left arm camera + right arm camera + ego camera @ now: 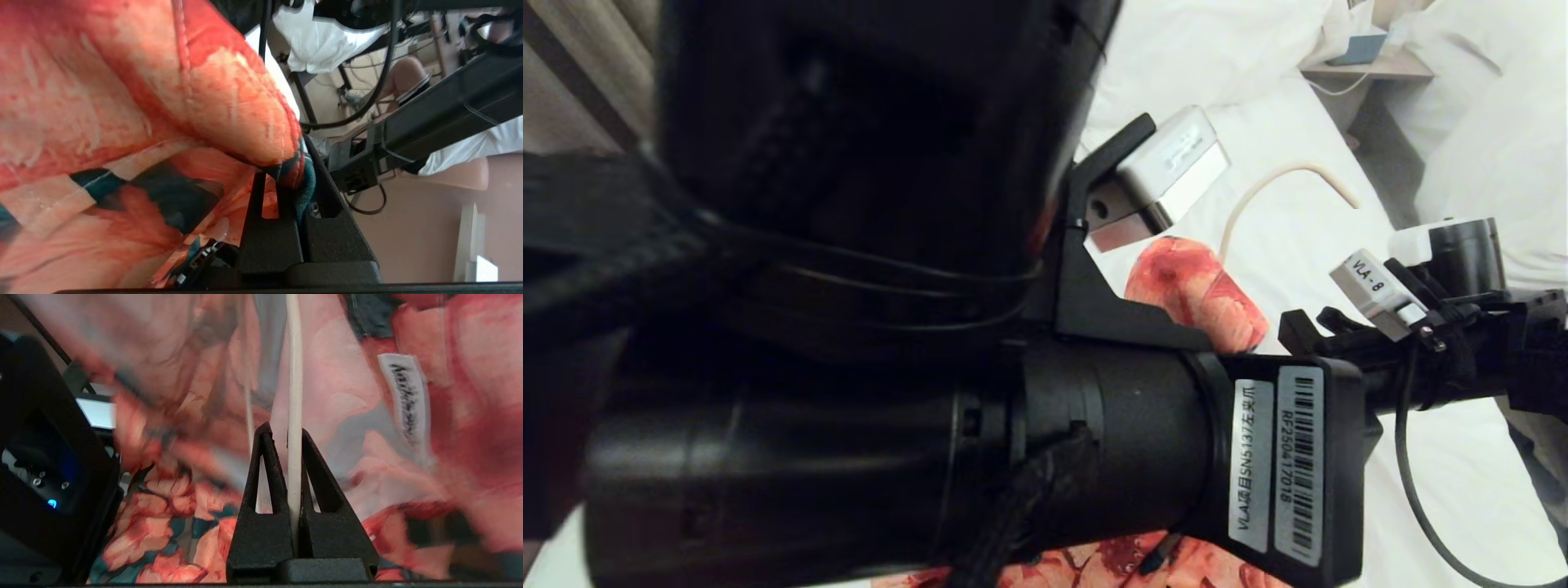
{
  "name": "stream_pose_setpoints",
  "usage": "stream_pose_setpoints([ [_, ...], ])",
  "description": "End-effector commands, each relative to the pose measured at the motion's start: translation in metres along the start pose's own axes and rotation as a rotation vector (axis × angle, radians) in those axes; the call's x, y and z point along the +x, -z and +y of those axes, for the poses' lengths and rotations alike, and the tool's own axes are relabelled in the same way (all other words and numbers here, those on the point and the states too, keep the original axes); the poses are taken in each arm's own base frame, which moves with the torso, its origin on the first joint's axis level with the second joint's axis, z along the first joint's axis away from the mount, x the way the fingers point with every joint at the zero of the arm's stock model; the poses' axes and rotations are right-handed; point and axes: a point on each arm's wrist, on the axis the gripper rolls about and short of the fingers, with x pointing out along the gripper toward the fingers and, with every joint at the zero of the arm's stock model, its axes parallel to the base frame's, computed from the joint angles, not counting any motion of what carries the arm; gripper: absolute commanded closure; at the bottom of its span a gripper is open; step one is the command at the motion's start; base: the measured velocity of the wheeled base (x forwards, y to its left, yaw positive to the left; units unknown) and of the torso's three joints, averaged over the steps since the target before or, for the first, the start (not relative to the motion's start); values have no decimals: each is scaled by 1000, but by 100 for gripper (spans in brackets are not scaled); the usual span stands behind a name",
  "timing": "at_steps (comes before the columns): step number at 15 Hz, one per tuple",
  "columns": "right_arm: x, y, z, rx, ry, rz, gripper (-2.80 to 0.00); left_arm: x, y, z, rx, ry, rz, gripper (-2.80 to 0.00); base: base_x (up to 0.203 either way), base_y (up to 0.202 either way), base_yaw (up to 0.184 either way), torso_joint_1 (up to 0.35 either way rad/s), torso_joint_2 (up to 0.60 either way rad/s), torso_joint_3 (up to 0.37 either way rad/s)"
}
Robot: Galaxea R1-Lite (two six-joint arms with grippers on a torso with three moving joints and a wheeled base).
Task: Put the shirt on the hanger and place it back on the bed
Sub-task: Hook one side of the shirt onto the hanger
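Note:
The shirt [122, 102], orange-pink flowers on dark green, fills the left half of the left wrist view. My left gripper [288, 175] is shut on its green-edged hem. In the head view my left arm [1094, 441] blocks most of the scene. A fold of the shirt [1196, 294] shows behind it, over the bed [1298, 237]. My right gripper [286, 435] is shut on the hanger [294, 375], a thin cream wire running up between the fingers. Shirt cloth hangs on both sides of it, with the white neck label [406, 396] close by. The hanger's curved hook [1282, 175] lies over the sheet. My right arm [1429, 327] reaches in from the right.
A white pillow heap [1217, 49] lies at the head of the bed. A bedside shelf [1368, 69] stands between it and a second bed with a rumpled duvet [1486, 122]. A curtain [572, 73] hangs at the left. A person's leg [408, 77] shows beside the bed.

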Motion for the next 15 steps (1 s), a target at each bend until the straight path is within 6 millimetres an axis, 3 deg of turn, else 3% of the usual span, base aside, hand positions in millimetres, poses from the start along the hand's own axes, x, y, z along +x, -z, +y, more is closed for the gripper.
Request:
stream_pose_setpoints([
  [1,3,-1,-4,4,-9,-9,0,4,2,1,0,-5,9,0,0,0,0,0,0,0],
  [9,23,-13,-11,-10,-29,-83,0,-2,2,3,-10,-11,1,0,0,0,0,0,0,0],
  [10,24,-13,-11,-12,-30,-85,0,-3,3,4,-9,-20,-1,-280,0,0,0,0,0,0],
  [15,23,-16,-12,-12,-23,-87,0,-18,3,2,-4,-47,-26,-280,0,0,0,0,0,0],
])
